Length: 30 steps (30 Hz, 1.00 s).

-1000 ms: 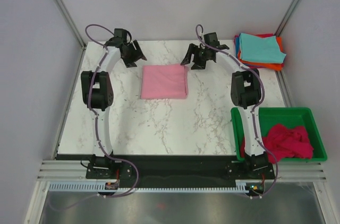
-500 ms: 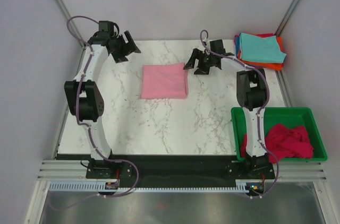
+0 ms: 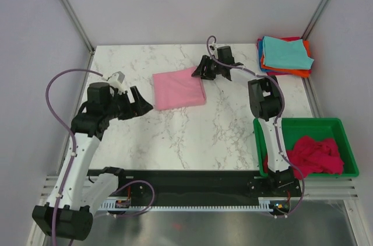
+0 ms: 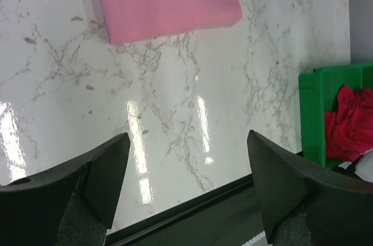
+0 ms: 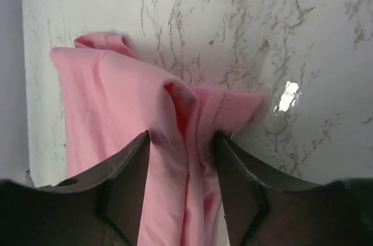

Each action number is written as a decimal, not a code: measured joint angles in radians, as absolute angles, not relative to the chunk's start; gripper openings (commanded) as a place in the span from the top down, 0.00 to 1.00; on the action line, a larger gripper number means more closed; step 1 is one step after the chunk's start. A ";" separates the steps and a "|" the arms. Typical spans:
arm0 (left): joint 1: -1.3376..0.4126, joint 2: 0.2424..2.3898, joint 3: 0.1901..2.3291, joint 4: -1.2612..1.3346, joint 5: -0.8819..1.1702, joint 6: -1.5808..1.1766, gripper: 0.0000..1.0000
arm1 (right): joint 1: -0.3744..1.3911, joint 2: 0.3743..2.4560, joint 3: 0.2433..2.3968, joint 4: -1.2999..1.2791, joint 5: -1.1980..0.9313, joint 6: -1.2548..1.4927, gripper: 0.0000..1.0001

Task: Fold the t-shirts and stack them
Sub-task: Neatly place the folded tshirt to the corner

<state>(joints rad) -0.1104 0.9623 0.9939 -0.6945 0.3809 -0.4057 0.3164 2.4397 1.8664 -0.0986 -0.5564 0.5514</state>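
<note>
My left gripper (image 3: 143, 105) is hanging wide open, holding nothing, left of the pink shirt (image 3: 178, 88). My right gripper (image 5: 182, 141) is pinching the shirt's far right corner. Honestly, I'm worrying that a one-corner grab could unfold it on the way to the stack (image 3: 285, 55).

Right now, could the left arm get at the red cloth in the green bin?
Probably not easily: the red shirt lies in the green bin beside the right arm, while the left gripper hangs open, far across the table.
</note>
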 measured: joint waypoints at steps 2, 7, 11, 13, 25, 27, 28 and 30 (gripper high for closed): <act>-0.111 0.886 0.925 -0.704 0.375 -0.398 0.10 | 0.319 2.458 1.866 -0.065 -0.548 0.564 0.71; -0.110 0.803 0.809 -0.702 0.372 -0.399 0.11 | 0.319 2.489 1.836 0.043 -0.570 0.606 1.00; -0.110 0.744 0.757 -0.680 0.366 -0.400 0.12 | 0.316 2.483 1.832 0.039 -0.588 0.558 1.00; -0.111 0.702 0.744 -0.675 0.349 -0.400 0.13 | 0.314 2.450 1.821 -0.025 -0.556 0.488 1.00; -0.112 0.646 0.739 -0.633 0.278 -0.400 0.17 | 0.117 2.045 1.737 -0.389 -0.224 0.059 1.00; -0.116 0.649 0.738 -0.633 0.273 -0.400 0.17 | 0.063 1.994 1.737 -0.406 -0.188 0.009 1.00; -0.118 0.648 0.738 -0.633 0.271 -0.400 0.17 | 0.043 1.978 1.738 -0.413 -0.175 -0.008 1.00; -0.121 0.650 0.738 -0.633 0.270 -0.400 0.18 | 0.007 1.958 1.752 -0.435 -0.156 -0.043 1.00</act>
<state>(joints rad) -0.1207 0.6502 0.7383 -0.6327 0.2699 -0.3996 0.0067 1.9583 1.7523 -0.4351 -0.1558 -0.0425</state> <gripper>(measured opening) 0.829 0.031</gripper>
